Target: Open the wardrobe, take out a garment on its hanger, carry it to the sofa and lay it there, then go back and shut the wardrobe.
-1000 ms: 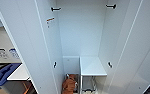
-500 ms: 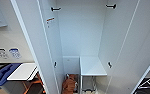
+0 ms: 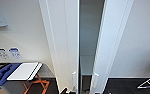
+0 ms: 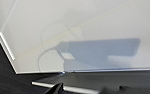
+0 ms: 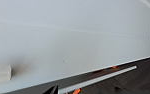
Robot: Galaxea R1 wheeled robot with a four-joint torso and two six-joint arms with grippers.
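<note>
Where the wardrobe (image 3: 66, 37) stands upright against the wall, its long axis is seen running vertically, both doors swung nearly shut with a narrow dark gap left between them. Two small handles (image 3: 74, 78) are set vertically, low on the doors beside the gap. A folding counter (image 3: 24, 71) is seen to the left. The jaws' state cannot be told.

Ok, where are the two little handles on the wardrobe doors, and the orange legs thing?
left door handle (image 3: 74, 77): head view, middle of the small upright handle.
right door handle (image 3: 95, 78): head view, middle of the handle.
orange legs (image 3: 40, 83): head view, crossed leg under the white board.
</note>
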